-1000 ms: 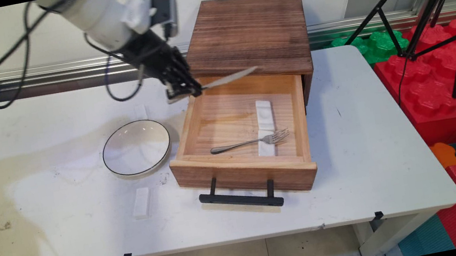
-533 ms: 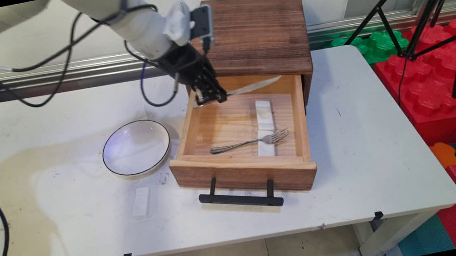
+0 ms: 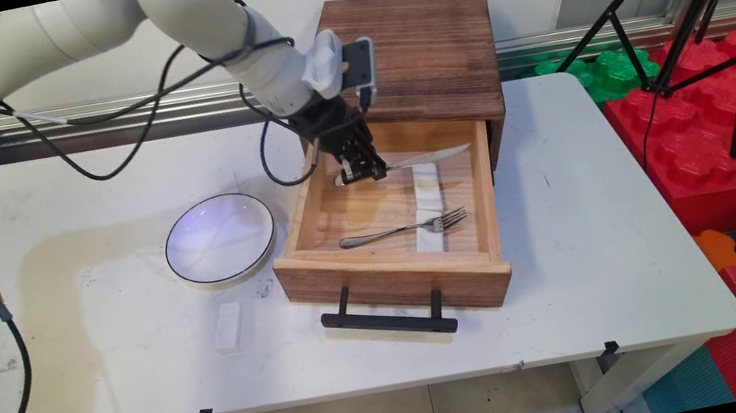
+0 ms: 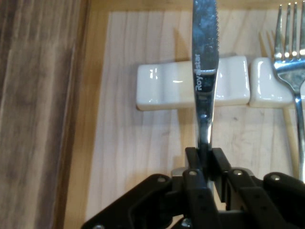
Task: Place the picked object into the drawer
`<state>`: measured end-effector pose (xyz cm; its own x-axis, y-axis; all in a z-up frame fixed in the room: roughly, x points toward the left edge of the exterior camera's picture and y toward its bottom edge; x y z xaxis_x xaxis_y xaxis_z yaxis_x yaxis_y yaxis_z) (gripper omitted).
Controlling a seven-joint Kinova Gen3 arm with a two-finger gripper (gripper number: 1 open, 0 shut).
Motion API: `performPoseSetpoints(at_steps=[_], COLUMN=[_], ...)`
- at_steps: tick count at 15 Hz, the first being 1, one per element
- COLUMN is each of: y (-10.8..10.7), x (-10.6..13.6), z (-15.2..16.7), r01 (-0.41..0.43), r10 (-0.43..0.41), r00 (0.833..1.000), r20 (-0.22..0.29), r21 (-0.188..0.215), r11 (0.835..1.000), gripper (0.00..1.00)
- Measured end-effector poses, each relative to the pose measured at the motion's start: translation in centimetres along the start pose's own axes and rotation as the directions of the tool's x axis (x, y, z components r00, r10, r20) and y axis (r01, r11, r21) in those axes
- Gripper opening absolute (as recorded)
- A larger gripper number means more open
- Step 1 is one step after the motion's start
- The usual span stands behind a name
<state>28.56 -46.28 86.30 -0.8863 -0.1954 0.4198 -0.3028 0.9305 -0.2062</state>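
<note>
My gripper point(image 3: 363, 176) is shut on the handle of a steel table knife point(image 3: 431, 157), held level inside the open wooden drawer point(image 3: 396, 284). In the hand view the gripper point(image 4: 205, 160) clamps the knife point(image 4: 205, 71), whose blade crosses over a white ceramic cutlery rest point(image 4: 162, 88). That rest point(image 3: 426, 180) lies in the drawer's back half. A fork point(image 3: 406, 230) lies across a second white rest point(image 3: 430, 239) nearer the drawer front; its tines point(image 4: 289, 43) show at the right of the hand view.
The drawer belongs to a dark wooden cabinet point(image 3: 410, 54) at the table's back. A white bowl with a dark rim point(image 3: 220, 239) sits left of the drawer, and a third white rest point(image 3: 227, 327) lies in front of it. A black tripod point(image 3: 717, 13) and red foam blocks point(image 3: 726, 154) stand right.
The gripper has carried the knife rightward and down, from above the drawer's back left corner into the drawer, over the back rest. Fork, bowl and rests have not moved.
</note>
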Motion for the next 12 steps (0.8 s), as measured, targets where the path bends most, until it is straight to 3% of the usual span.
performPoseSetpoints(at_steps=[12], y=[-0.3], x=[-0.3], z=[3.8], r01=[-0.023], r10=[0.023], r00=[1.0], r20=[0.012], r21=[0.002], r11=[1.0], gripper=[0.0])
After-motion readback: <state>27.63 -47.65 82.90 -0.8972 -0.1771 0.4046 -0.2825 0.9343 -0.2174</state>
